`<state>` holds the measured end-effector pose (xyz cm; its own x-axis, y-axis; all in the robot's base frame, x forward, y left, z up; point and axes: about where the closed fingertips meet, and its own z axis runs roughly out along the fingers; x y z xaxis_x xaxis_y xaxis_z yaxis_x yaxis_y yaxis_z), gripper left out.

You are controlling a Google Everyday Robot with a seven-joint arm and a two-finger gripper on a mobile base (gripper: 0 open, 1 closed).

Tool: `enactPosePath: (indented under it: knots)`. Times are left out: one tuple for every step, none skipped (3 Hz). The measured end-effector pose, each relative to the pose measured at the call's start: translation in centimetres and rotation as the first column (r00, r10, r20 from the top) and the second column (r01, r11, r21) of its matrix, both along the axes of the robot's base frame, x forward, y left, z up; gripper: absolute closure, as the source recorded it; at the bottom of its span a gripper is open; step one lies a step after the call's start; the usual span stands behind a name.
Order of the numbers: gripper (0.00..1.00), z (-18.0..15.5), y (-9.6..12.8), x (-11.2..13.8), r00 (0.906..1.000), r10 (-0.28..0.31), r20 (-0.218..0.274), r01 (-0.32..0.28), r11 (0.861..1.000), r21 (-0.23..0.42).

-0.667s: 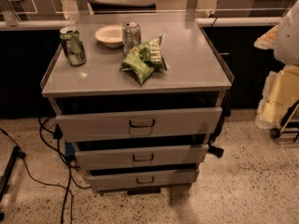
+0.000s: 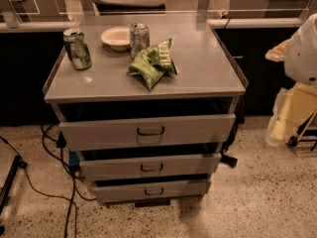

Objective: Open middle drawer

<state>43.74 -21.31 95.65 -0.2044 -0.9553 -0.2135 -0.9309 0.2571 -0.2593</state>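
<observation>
— Where's the middle drawer?

— The middle drawer sits between the taller top drawer and the lowest drawer. Its small dark bar handle is at the centre of the front, and a dark gap shows along its upper edge. The top drawer's front juts out further than it.

— And the gripper?

— The gripper is partly in sight from here, and it's wide open. Only a white rounded shell and the fingers show at the right edge, well apart from the drawers.

— What's on the tabletop?

— On the tabletop there's a green can at the left, a pale bowl just beside a silver can, and green snack bags near the middle.
</observation>
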Motion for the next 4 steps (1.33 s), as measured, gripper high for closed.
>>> enactPosePath:
  knots:
    - [0.00, -4.8, 1.1, 0.2, 0.9996, 0.026, -0.009, -0.026, 0.999, 0.028]
    - [0.00, -8.8, 1.8, 0.4, 0.9986, 0.041, -0.032, -0.040, 0.998, 0.052]
    - [0.00, -15.3, 2.1, 0.8, 0.9941, 0.045, -0.099, -0.032, 0.992, 0.124]
    - [0.00, -21.0, 2.2, 0.4, 0.9839, 0.042, -0.174, -0.010, 0.983, 0.181]
